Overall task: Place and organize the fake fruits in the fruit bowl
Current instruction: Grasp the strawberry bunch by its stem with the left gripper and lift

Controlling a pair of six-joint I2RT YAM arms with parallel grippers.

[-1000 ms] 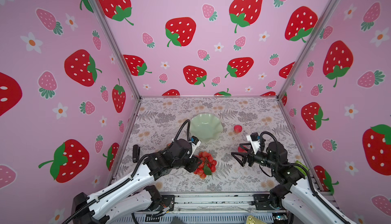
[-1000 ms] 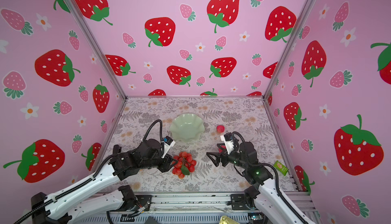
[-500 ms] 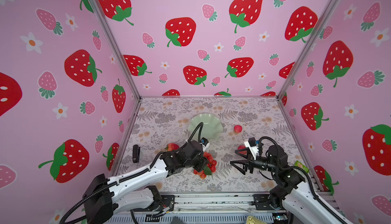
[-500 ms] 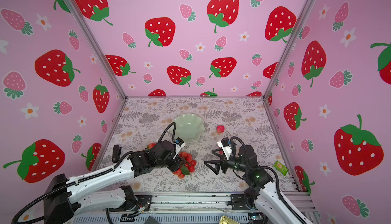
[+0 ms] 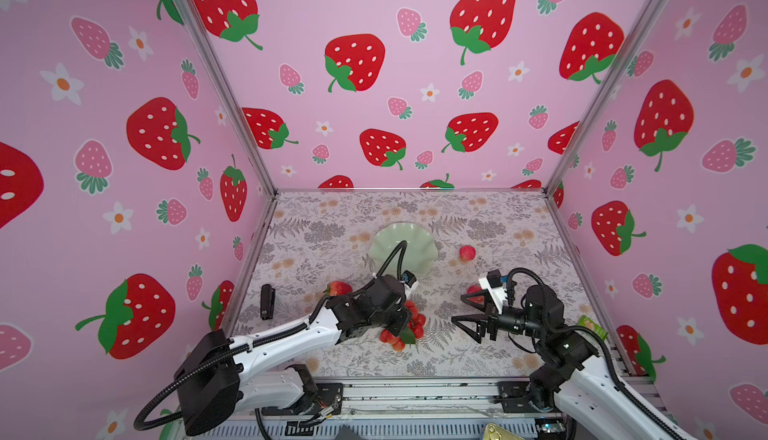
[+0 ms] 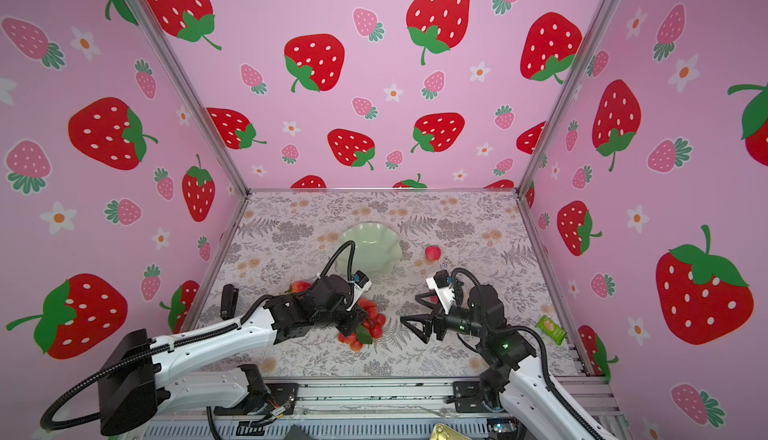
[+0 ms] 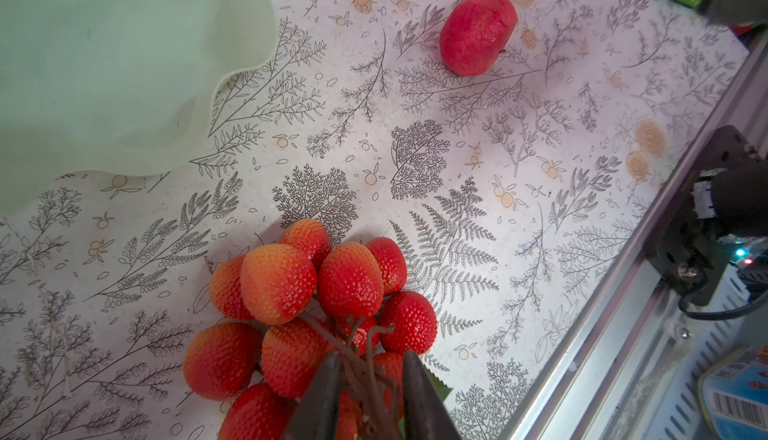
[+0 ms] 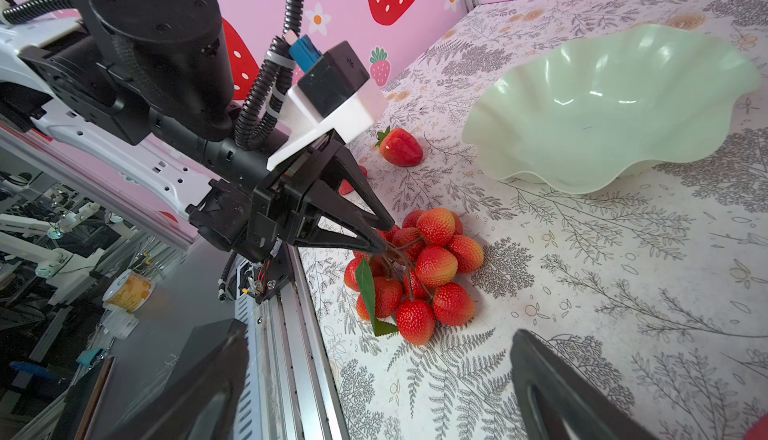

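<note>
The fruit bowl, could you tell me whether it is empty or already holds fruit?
Empty: the fruit bowl shows a bare glossy inside; the berry bunch and a strawberry lie outside it.

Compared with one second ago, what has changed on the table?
The left gripper slid rightward over the berry bunch and closed its jaws on it. The right gripper stays open nearby; the mint-green bowl and the round pink-red fruit have not moved.

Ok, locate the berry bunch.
In both top views the berry bunch lies centrally on the mat, nearer than the fruit bowl, stems inside the left gripper.
</note>
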